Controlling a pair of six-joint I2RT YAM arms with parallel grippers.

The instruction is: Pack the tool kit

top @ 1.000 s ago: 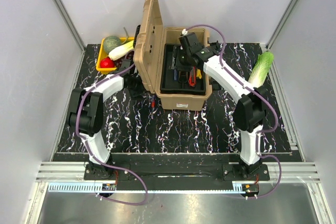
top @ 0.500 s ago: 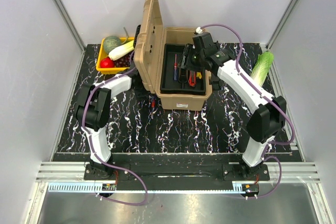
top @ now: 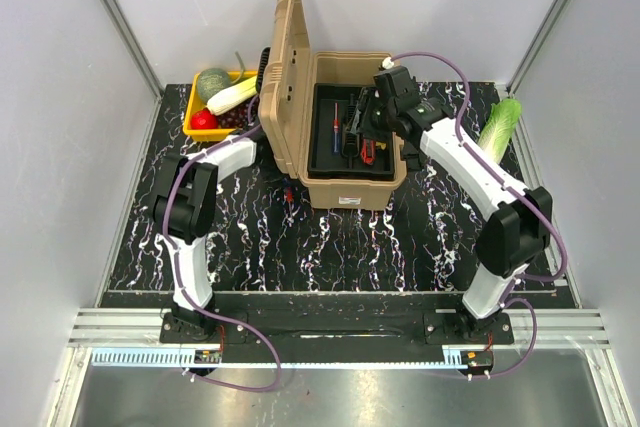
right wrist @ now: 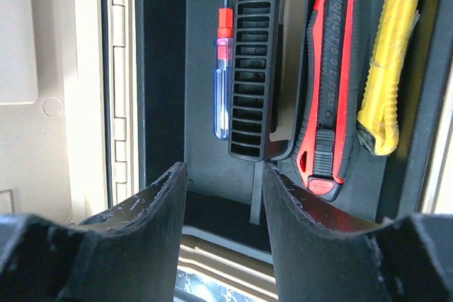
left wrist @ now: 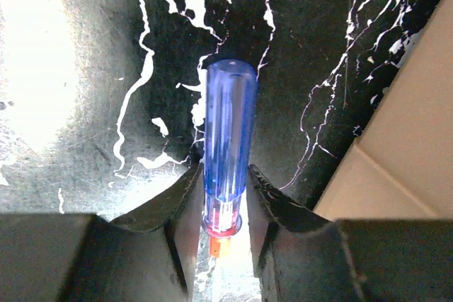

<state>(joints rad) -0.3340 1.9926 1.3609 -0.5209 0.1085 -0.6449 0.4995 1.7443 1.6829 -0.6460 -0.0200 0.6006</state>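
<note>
Black left pincer (left wrist: pixel 225 175) pinches the blue screwdriver (left wrist: pixel 228 125) at the shaft end of its handle, above the marbled desk (left wrist: pixel 85 139), just beside the tan toolbox (left wrist: pixel 403 146) wall. Right pincer (right wrist: pixel 224 171) is spread, holding nothing, over the black inner tray (right wrist: pixel 159 68). Lying in the tray: a second screwdriver (right wrist: pixel 222 97), a ribbed black handle (right wrist: pixel 255 61), a red utility knife (right wrist: pixel 329 90), a yellow tool (right wrist: pixel 389 61). Toolbox stands mid-desk, lid (top: pixel 283 77) upright on its left side.

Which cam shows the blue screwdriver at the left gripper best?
Left wrist: blue screwdriver fills the frame, pinched in the left gripper. Top external barely resolves it beside the toolbox; right wrist misses it.
</note>
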